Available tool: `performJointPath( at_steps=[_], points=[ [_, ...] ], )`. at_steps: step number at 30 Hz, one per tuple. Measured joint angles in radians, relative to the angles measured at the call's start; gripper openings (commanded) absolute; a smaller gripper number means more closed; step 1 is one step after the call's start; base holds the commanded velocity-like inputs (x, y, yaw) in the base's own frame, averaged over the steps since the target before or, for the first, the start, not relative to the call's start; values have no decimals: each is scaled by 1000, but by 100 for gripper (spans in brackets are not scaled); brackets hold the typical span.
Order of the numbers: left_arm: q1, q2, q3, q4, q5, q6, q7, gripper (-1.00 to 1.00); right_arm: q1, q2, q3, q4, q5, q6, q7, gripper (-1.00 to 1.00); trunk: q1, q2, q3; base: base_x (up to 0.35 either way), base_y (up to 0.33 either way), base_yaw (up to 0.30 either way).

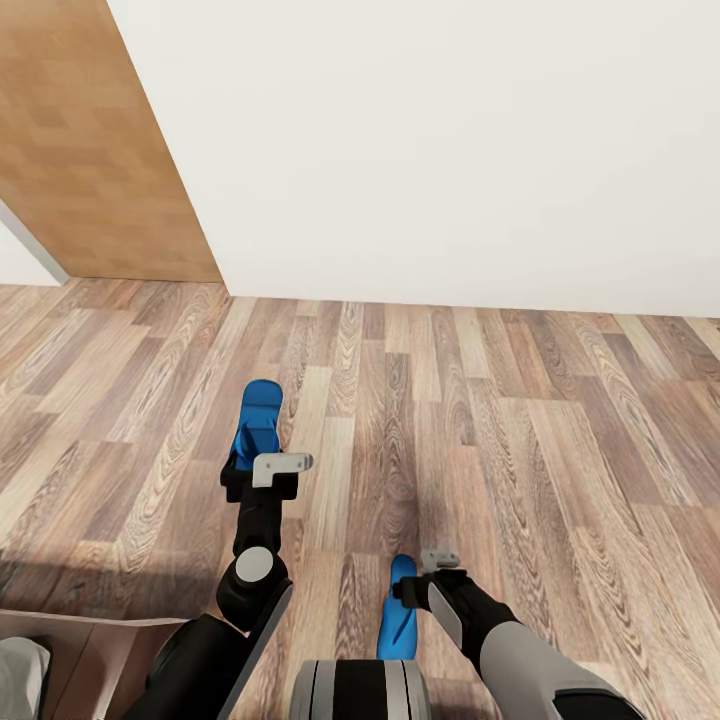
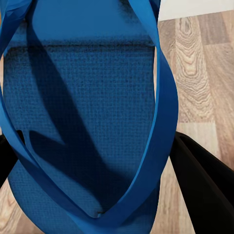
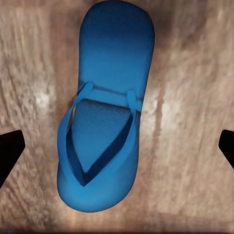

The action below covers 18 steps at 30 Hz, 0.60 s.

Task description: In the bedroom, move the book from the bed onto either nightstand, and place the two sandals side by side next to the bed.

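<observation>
The left gripper [image 1: 262, 480] grips one sandal [image 1: 260, 420] above the floor [image 1: 560, 430]. The right gripper [image 1: 425, 580] hangs open over the other sandal [image 3: 105, 107], lying flat. Probably light and floppy; pinch the sole's edges.

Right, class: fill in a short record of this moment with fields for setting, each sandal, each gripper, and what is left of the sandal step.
setting: wood-plank floor by a white wall
left sandal: at the left gripper, close between its fingers
right sandal: flat on the floor, straps up
right gripper: open, fingers wide either side of the right sandal
remaining: sandals apart, not yet side by side
</observation>
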<state>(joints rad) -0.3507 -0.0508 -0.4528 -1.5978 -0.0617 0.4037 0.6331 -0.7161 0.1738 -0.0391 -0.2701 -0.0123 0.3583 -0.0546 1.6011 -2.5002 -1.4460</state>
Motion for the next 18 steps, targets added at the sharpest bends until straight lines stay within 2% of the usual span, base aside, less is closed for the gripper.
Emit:
performJointPath(
  at_steps=[6, 18],
  points=[
    [0, 0, 0, 0, 0, -1, 1, -100, 0, 0, 0, 4, 0, 0, 3, 100, 0, 0, 0, 0, 0, 0],
    [0, 0, 0, 0, 2, -1, 1, -100, 0, 0, 1, 5, 0, 0, 8, 100, 5, -3, -46, 0, 0, 0]
  ],
)
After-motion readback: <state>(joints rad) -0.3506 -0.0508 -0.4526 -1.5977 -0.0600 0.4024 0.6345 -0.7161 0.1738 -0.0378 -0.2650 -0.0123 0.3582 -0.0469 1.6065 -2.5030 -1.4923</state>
